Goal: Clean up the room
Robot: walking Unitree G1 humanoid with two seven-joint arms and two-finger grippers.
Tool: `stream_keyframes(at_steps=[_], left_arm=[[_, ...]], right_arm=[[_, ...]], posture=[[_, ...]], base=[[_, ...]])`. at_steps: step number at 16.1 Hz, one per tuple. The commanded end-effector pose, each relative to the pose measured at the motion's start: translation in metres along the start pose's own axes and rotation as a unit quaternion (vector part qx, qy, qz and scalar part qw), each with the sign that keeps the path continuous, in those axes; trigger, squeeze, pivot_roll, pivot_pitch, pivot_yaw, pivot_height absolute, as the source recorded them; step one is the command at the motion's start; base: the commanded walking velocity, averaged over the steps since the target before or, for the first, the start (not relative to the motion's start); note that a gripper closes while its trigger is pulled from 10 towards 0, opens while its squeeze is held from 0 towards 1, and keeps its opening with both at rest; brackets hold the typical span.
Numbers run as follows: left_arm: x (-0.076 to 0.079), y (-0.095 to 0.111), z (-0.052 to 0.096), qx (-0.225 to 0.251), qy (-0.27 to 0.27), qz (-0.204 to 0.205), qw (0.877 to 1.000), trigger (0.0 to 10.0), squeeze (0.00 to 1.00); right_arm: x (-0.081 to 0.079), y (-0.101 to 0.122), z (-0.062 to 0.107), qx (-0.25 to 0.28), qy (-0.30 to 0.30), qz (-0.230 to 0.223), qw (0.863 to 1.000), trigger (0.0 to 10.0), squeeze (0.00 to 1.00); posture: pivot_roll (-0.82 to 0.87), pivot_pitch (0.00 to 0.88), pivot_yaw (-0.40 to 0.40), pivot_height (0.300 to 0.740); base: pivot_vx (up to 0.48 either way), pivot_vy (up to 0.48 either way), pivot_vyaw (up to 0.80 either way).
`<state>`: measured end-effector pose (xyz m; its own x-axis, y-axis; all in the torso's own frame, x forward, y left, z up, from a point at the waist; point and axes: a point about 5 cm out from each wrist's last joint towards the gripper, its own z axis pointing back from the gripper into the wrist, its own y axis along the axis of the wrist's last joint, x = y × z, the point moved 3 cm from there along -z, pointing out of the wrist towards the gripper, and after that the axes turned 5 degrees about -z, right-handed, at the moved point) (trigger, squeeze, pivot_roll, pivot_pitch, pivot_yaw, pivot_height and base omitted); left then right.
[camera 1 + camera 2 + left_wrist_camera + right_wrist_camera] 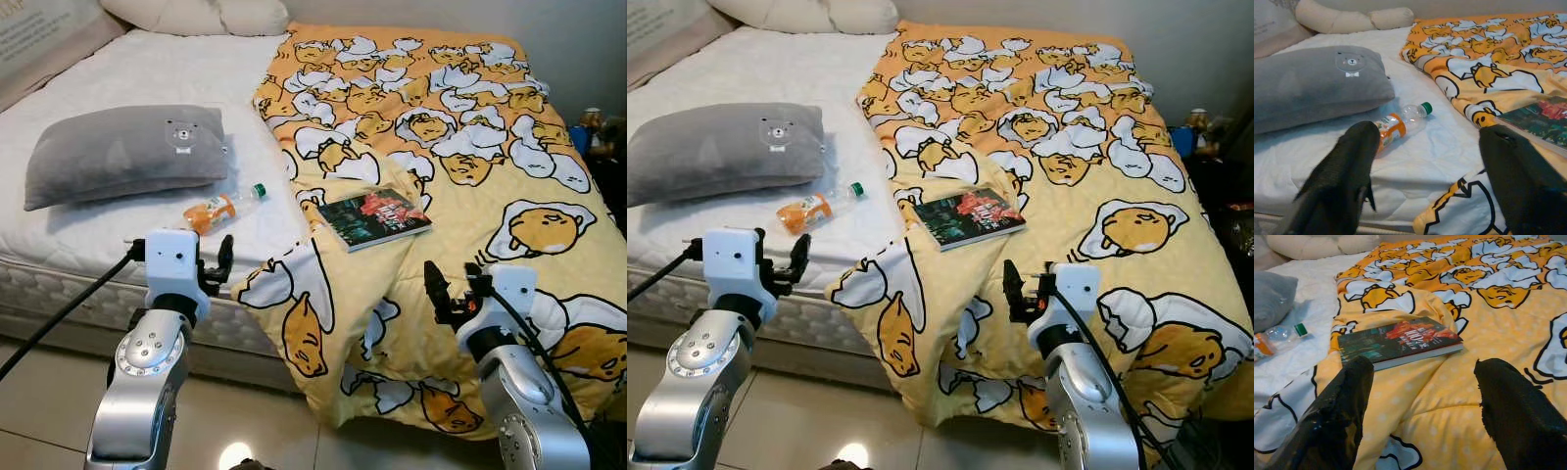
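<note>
One bottle (224, 208), one book (374, 217), one grey pillow (125, 153), one blanket (460, 147).

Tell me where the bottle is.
The bottle lies on its side on the white sheet, on the robot's left, between the grey pillow and the book, just beyond the left pincer.

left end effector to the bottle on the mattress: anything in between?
Nothing visible. The left end effector is open and held at the bed's near edge, and the bottle lies on its side on bare white sheet straight ahead between the fingers. The grey pillow sits behind it, the blanket off to the side.
</note>
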<state>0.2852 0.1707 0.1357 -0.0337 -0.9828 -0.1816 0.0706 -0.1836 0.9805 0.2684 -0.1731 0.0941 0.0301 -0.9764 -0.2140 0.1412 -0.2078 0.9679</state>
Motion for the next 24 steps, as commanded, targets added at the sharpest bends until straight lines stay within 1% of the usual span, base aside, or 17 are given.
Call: stream_keyframes(at_steps=[1,2,4,5,6,7,9,11,14,17,18,19,20,21,23,24], left_arm=[[0.001,0.000,-0.002,-0.004,-0.004,-0.007,1.000,10.0,1.00],[0.001,0.000,-0.002,-0.004,-0.004,-0.007,1.000,10.0,1.00],[0.000,0.001,-0.002,-0.004,-0.004,-0.006,1.000,10.0,1.00],[0.000,0.001,-0.003,-0.004,-0.003,-0.006,1.000,10.0,1.00],[0.000,0.001,-0.003,-0.005,-0.003,-0.005,1.000,10.0,1.00],[-0.001,0.001,-0.003,-0.004,-0.003,-0.006,1.000,10.0,1.00],[-0.003,0.002,-0.003,-0.003,-0.001,-0.005,1.000,10.0,1.00],[-0.006,0.001,-0.003,-0.006,0.002,-0.007,1.000,10.0,1.00],[-0.004,0.001,-0.005,-0.007,0.002,-0.005,1.000,10.0,1.00],[-0.004,0.001,-0.005,-0.009,-0.003,-0.006,1.000,10.0,1.00],[-0.006,0.000,-0.004,-0.010,-0.002,-0.006,1.000,10.0,1.00],[-0.006,0.000,-0.004,-0.011,0.000,-0.007,1.000,10.0,1.00],[-0.006,0.000,-0.004,-0.012,0.000,-0.006,1.000,10.0,1.00],[-0.006,0.000,-0.004,-0.013,-0.003,-0.006,1.000,10.0,1.00],[-0.005,0.000,-0.004,-0.013,-0.004,-0.006,1.000,10.0,1.00],[-0.004,0.000,-0.005,-0.013,-0.005,-0.004,1.000,10.0,1.00]], right_arm=[[0.006,0.001,0.000,0.000,-0.018,0.009,1.000,10.0,1.00],[0.007,0.001,-0.001,-0.004,-0.019,0.016,1.000,10.0,1.00],[0.004,-0.005,-0.004,-0.028,-0.016,-0.002,0.999,10.0,1.00],[0.004,-0.006,-0.004,-0.032,-0.016,-0.002,0.999,10.0,1.00],[0.002,-0.006,-0.005,-0.031,-0.011,0.003,0.999,10.0,1.00],[0.002,-0.010,-0.005,-0.044,-0.013,0.010,0.999,10.0,1.00],[0.004,-0.010,-0.006,-0.042,-0.027,-0.015,0.999,10.0,1.00],[0.004,-0.009,-0.006,-0.044,-0.032,-0.017,0.998,10.0,1.00],[0.007,-0.010,-0.005,-0.043,-0.040,-0.022,0.998,10.0,1.00],[0.005,-0.010,-0.005,-0.045,-0.041,-0.024,0.998,10.0,1.00],[0.007,-0.010,-0.004,-0.043,-0.050,-0.014,0.998,10.0,1.00],[0.007,-0.011,-0.004,-0.049,-0.055,-0.011,0.997,10.0,0.77],[0.006,-0.012,-0.004,-0.051,-0.049,-0.019,0.997,10.0,0.00],[0.007,-0.012,-0.004,-0.050,-0.057,-0.011,0.997,10.0,0.00],[0.007,-0.012,-0.004,-0.053,-0.051,-0.008,0.997,10.0,0.00],[0.009,-0.010,-0.004,-0.046,-0.061,0.003,0.997,10.0,0.00]], posture=[[-0.09,0.039,0.038,0.740],[-0.09,0.039,0.037,0.740],[-0.09,0.037,0.037,0.740],[-0.09,0.037,0.038,0.740],[-0.09,0.037,0.038,0.740],[-0.09,0.037,0.038,0.740],[-0.09,0.034,0.038,0.740],[-0.09,0.029,0.043,0.740],[-0.08,0.033,0.048,0.740],[-0.08,0.038,0.052,0.740],[-0.08,0.038,0.051,0.740],[-0.08,0.037,0.051,0.740],[-0.07,0.034,0.055,0.740],[-0.08,0.032,0.056,0.740],[-0.08,0.031,0.058,0.740],[-0.08,0.028,0.056,0.740]], base=[[0.000,0.000,0.00],[0.000,0.000,0.00],[0.000,0.122,0.00],[0.000,0.251,0.00],[0.000,0.247,0.00],[0.000,0.247,0.00],[0.000,0.249,0.00],[0.000,0.249,-0.65],[0.000,0.252,0.00],[0.000,0.250,0.00],[0.000,0.251,0.00],[0.000,0.251,0.00],[0.000,0.247,0.00],[0.000,0.255,0.00],[0.000,0.251,0.00],[0.000,0.251,0.00]])
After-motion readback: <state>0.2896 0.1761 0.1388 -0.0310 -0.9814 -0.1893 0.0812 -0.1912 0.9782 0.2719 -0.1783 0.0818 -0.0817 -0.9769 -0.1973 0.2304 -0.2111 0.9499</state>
